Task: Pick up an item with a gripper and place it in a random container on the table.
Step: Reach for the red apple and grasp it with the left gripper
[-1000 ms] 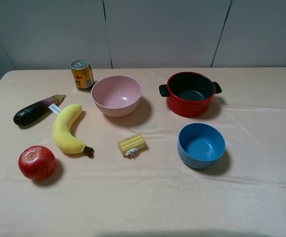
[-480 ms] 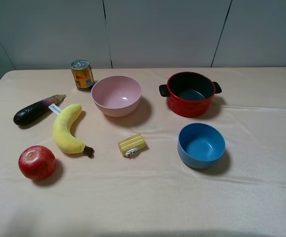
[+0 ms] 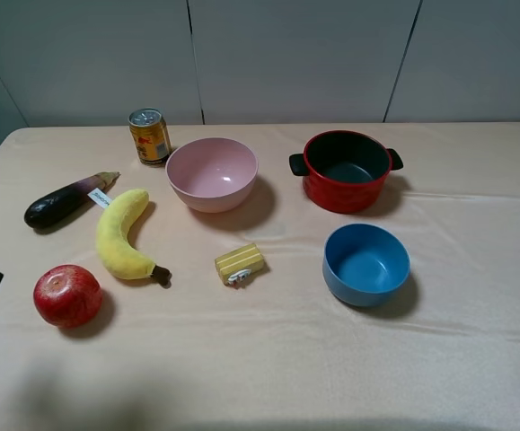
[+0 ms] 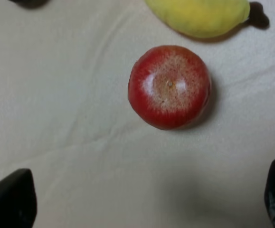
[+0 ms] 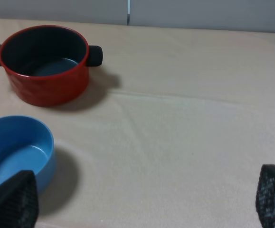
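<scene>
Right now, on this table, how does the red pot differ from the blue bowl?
The red pot has two short black side handles; the blue bowl has none. The red pot is red outside and dark inside; the blue bowl is blue inside and out. In the exterior view the red pot stands farther back, the blue bowl nearer the front. Both are round, upright, and show nothing inside.
</scene>
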`<state>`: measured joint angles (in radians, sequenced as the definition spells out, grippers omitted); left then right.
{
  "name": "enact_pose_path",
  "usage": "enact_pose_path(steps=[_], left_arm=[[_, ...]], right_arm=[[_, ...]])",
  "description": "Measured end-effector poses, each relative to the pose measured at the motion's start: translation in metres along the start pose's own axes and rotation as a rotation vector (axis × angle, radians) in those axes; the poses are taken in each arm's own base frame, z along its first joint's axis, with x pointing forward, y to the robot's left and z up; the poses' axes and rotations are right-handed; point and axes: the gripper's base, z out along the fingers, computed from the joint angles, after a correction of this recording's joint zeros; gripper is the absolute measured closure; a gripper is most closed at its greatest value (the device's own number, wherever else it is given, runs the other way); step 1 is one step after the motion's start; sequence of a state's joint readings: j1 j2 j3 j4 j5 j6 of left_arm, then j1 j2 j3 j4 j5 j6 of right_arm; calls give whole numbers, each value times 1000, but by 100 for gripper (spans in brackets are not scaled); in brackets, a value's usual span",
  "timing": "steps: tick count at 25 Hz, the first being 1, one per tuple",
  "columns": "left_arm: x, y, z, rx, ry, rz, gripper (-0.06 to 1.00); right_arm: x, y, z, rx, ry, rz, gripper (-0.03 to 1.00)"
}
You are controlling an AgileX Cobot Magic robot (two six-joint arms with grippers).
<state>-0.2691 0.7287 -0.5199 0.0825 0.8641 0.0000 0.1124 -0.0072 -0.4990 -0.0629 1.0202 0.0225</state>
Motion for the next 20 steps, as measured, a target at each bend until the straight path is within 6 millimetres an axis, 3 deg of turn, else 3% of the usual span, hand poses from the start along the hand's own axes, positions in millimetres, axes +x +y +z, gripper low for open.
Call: enact_pose_path(steps=[20], left_arm=[[0, 5, 4, -50, 46, 55, -2]], right_arm=[[0, 0, 0, 0, 0, 0, 27]])
